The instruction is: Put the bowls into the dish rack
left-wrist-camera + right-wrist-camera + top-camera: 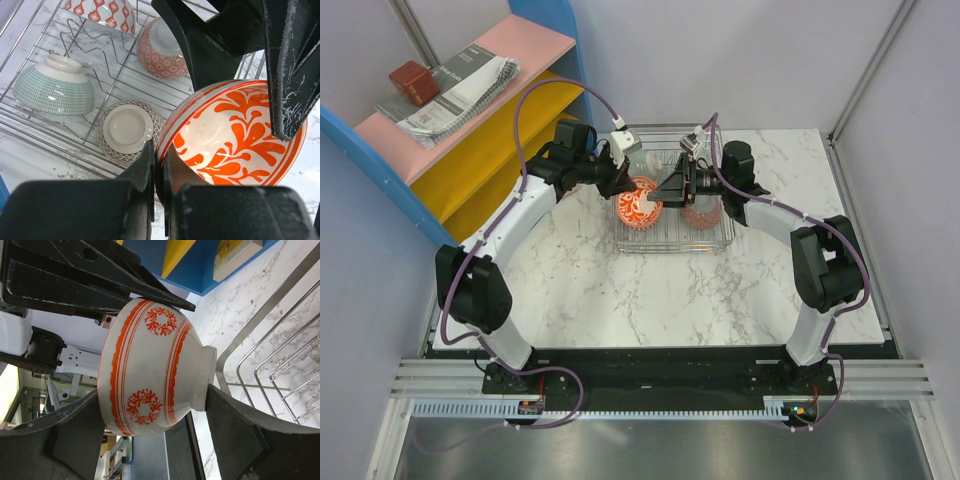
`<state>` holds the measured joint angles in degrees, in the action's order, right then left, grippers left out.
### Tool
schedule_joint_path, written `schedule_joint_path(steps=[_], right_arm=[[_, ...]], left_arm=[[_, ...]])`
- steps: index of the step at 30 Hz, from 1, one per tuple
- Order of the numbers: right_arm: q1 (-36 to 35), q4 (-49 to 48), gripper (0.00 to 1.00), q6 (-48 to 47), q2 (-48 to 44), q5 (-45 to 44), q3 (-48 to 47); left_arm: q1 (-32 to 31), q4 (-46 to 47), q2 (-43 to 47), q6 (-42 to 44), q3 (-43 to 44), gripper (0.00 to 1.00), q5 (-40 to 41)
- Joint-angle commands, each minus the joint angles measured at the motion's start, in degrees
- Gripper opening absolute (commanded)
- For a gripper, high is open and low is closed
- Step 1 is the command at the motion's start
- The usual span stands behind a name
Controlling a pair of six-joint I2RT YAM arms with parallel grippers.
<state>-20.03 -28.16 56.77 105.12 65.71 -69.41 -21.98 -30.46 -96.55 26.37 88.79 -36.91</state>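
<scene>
The red-orange floral bowl (638,207) hangs tilted over the left part of the silver wire dish rack (722,240). My left gripper (618,183) is shut on its rim; in the left wrist view the fingertips (148,156) pinch the rim of the bowl (235,130). My right gripper (668,185) is closing on the same bowl (150,340) from mouth to foot, with one finger (225,415) against the foot. Inside the rack lie a pale green bowl (52,87), a dark grey patterned bowl (129,132), a red patterned bowl (160,50) and another red-and-white bowl (100,12).
The blue-framed shelf with pink and yellow boards (490,100) stands at the back left, holding a booklet (455,90) and a red-brown block (410,78). Upright wire prongs (95,50) rise between the bowls. Grey walls enclose the marble table (620,300).
</scene>
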Motion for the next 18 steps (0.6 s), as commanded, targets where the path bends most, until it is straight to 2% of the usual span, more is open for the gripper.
schedule_joint_path(steps=[1, 5, 11, 13, 14, 16, 17, 18], right_arm=[[-1.06, -8.75, 0.80, 3.70, -1.06, 3.99, -0.64], [-1.06, -8.58, 0.73, 3.34, -0.88, 3.63, -0.82], [-1.06, -8.40, 0.51, 2.91, -0.53, 3.28, -0.99], [-1.06, -8.05, 0.38, 2.64, -0.44, 3.19, -1.26], [-1.06, -7.79, 0.27, 2.55, -0.36, 3.11, -1.34], [-1.06, -5.43, 0.17, 1.07, -0.36, 2.58, -1.69], [-1.06, -3.93, 0.08, -0.16, -0.53, 2.49, -1.96], [-1.06, -2.26, 0.04, -1.48, -0.62, 2.23, -2.13]], left_arm=[[0.09, 4.62, 1.28, -0.53, -0.55, 0.02, -0.45], [0.00, 4.62, 1.02, -0.71, -0.55, 0.02, -0.89], [0.00, 3.92, 0.31, -0.88, -0.38, 0.02, -1.85], [0.00, 3.56, 0.05, -0.88, -0.29, 0.02, -1.85], [0.00, 3.48, -0.12, -0.88, -0.20, 0.02, -1.94], [-0.08, 3.39, -0.39, -0.88, -0.11, 0.04, -1.94], [0.00, 3.30, -0.39, -0.88, -0.11, 0.11, -2.03], [0.00, 3.30, -0.39, -0.97, -0.20, 0.15, -1.94]])
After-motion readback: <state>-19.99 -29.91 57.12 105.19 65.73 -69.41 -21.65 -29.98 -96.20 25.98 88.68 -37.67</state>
